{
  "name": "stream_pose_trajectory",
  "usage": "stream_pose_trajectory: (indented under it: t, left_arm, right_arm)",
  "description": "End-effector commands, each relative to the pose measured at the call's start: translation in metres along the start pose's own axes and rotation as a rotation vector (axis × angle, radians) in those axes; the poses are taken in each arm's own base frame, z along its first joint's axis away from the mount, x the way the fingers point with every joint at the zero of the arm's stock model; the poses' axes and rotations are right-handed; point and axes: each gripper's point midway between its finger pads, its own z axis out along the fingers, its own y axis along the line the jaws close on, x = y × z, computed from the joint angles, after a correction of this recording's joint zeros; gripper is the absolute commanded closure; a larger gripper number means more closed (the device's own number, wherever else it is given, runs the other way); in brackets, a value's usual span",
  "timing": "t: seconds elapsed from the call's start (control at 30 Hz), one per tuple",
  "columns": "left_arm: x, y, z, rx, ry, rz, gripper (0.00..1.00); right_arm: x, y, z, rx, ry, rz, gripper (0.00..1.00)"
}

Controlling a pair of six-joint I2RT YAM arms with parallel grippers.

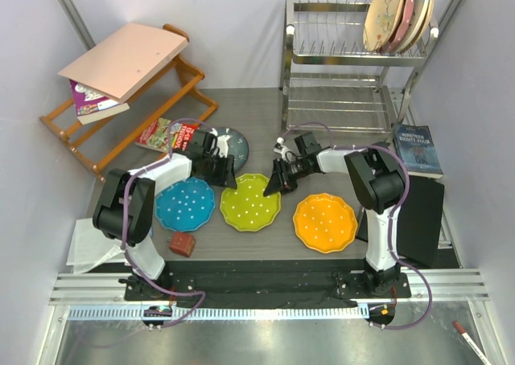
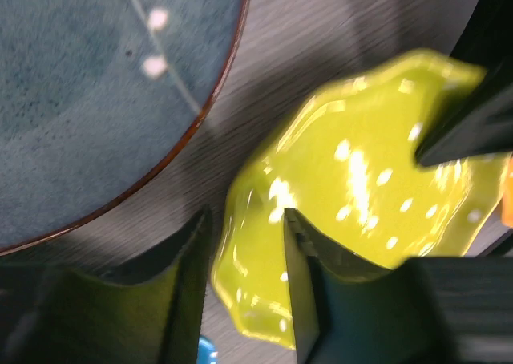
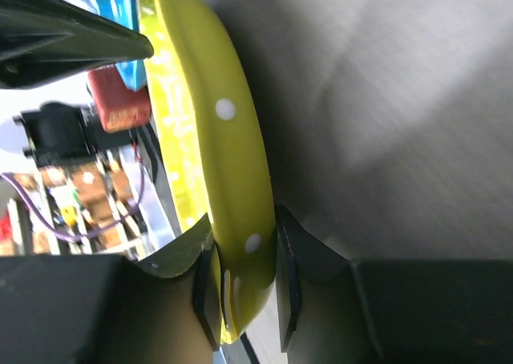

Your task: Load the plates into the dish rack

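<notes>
Two pincers are on one plate right now, the lime green plate (image 1: 251, 208), which sits between them on the bench (image 1: 241, 108). The right pincer (image 3: 242, 244) is clenched on its scalloped rim, one pad above and one below, both pressed to the glaze. The left pincer (image 2: 244, 220) straddles the opposite edge but is released, with a clear gap beside the rim on one side.

Just beyond the left pincer lies the dark speckled plate (image 1: 235, 145), and the blue plate (image 1: 185, 206) is on its near side. The orange plate (image 1: 324, 222) lies just to the near side of the right pincer. The dish rack (image 1: 346, 59) stands well beyond the right pincer at the back.

How will it handle? It looks like glazed ceramic: stiff, with some weight, shiny and probably slick under those pads. It would likely chip or crack if it dropped onto the bench or knocked the chrome wires. Held at one edge only, the whole plate hangs off that pinch, so I'd expect it to droop or twist. The best hold is deep on the rim, pads past the wavy lip and onto the flatter band. A shallow bite on a scallop could slide off. The plate should be carried edge-up and slowly.
</notes>
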Motion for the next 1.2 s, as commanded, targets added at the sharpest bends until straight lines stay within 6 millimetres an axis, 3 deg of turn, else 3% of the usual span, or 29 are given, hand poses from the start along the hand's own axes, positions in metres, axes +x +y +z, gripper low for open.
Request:
stream_pose_trajectory:
  t: [0.0, 0.07, 0.13, 0.17, 0.2, 0.27, 0.3, 0.33, 0.37, 0.4, 0.43, 0.47, 0.53, 0.57, 0.63, 0.67, 0.73, 0.8, 0.87, 0.93, 1.0, 1.03, 1.1, 1.17]
  left_arm:
    - [-0.051, -0.023, -0.028, 0.054, -0.151, 0.023, 0.54]
    - [-0.056, -0.014, -0.041, 0.043, -0.163, 0.012, 0.47]
    - [-0.068, -0.007, -0.068, 0.018, -0.192, 0.040, 0.45]
    - [-0.072, -0.005, -0.080, 0.005, -0.213, 0.050, 0.43]
    - [-0.081, -0.005, -0.100, -0.022, -0.260, 0.078, 0.42]
    - [-0.090, -0.002, -0.129, -0.086, -0.310, 0.147, 0.37]
    - [-0.094, -0.002, -0.140, -0.112, -0.340, 0.181, 0.35]
    - [-0.105, -0.004, -0.162, -0.162, -0.421, 0.221, 0.29]
    - [-0.105, -0.003, -0.167, -0.186, -0.445, 0.224, 0.27]
    - [-0.109, -0.003, -0.175, -0.204, -0.479, 0.225, 0.24]
    - [-0.113, -0.004, -0.186, -0.223, -0.521, 0.228, 0.11]
    - [-0.111, -0.004, -0.187, -0.226, -0.527, 0.218, 0.07]
    - [-0.108, 0.000, -0.187, -0.247, -0.529, 0.208, 0.00]
    - [-0.105, 0.015, -0.188, -0.331, -0.519, 0.186, 0.01]
    - [-0.098, 0.035, -0.184, -0.421, -0.477, 0.149, 0.01]
    - [-0.097, 0.046, -0.186, -0.487, -0.467, 0.143, 0.01]
    - [-0.097, 0.048, -0.184, -0.516, -0.461, 0.145, 0.00]
    - [-0.097, 0.046, -0.185, -0.544, -0.470, 0.161, 0.01]
    - [-0.100, 0.042, -0.185, -0.544, -0.473, 0.199, 0.00]
    - [-0.100, 0.045, -0.186, -0.585, -0.458, 0.256, 0.00]
    - [-0.099, 0.050, -0.189, -0.619, -0.447, 0.265, 0.00]
    - [-0.100, 0.052, -0.189, -0.635, -0.449, 0.257, 0.01]
    - [-0.102, 0.060, -0.192, -0.694, -0.467, 0.216, 0.01]
    - [-0.105, 0.065, -0.196, -0.741, -0.482, 0.180, 0.01]
  right_arm:
    - [-0.002, 0.039, -0.021, 0.008, 0.008, -0.180, 0.98]
    - [0.001, 0.037, -0.034, 0.030, 0.020, -0.200, 0.99]
    - [0.004, 0.048, -0.049, 0.033, 0.027, -0.243, 0.99]
    - [-0.004, 0.055, -0.059, 0.040, 0.009, -0.270, 0.99]
    - [0.003, 0.060, -0.068, 0.050, 0.038, -0.281, 0.99]
    - [-0.010, 0.081, -0.090, 0.080, 0.001, -0.421, 0.99]
    - [-0.007, 0.090, -0.099, 0.092, 0.008, -0.431, 0.98]
    - [-0.012, 0.105, -0.111, 0.105, -0.019, -0.483, 0.99]
    - [-0.025, 0.122, -0.124, 0.132, -0.061, -0.551, 0.99]
    - [-0.026, 0.134, -0.134, 0.143, -0.076, -0.567, 0.99]
    - [-0.030, 0.145, -0.142, 0.156, -0.102, -0.600, 0.99]
    - [-0.039, 0.174, -0.160, 0.168, -0.171, -0.664, 0.99]
    - [-0.052, 0.195, -0.183, 0.240, -0.259, -0.720, 0.99]
    - [-0.066, 0.219, -0.206, 0.298, -0.350, -0.779, 0.99]
    - [-0.084, 0.246, -0.233, 0.360, -0.470, -0.839, 0.99]
    - [-0.100, 0.277, -0.258, 0.389, -0.594, -0.908, 0.99]
    - [-0.121, 0.300, -0.293, 0.479, -0.772, -0.917, 0.99]
    - [-0.137, 0.346, -0.338, 0.509, -1.014, -0.977, 0.99]
    - [-0.152, 0.361, -0.384, 0.622, -1.232, -0.945, 0.99]
    - [-0.161, 0.389, -0.435, 0.707, -1.468, -0.935, 0.99]
    - [-0.176, 0.396, -0.455, 0.752, -1.570, -0.903, 0.99]
    - [-0.173, 0.403, -0.479, 0.804, -1.662, -0.863, 0.99]
    - [-0.183, 0.407, -0.495, 0.843, -1.747, -0.839, 0.99]
    - [-0.177, 0.416, -0.525, 0.920, -1.880, -0.798, 0.99]
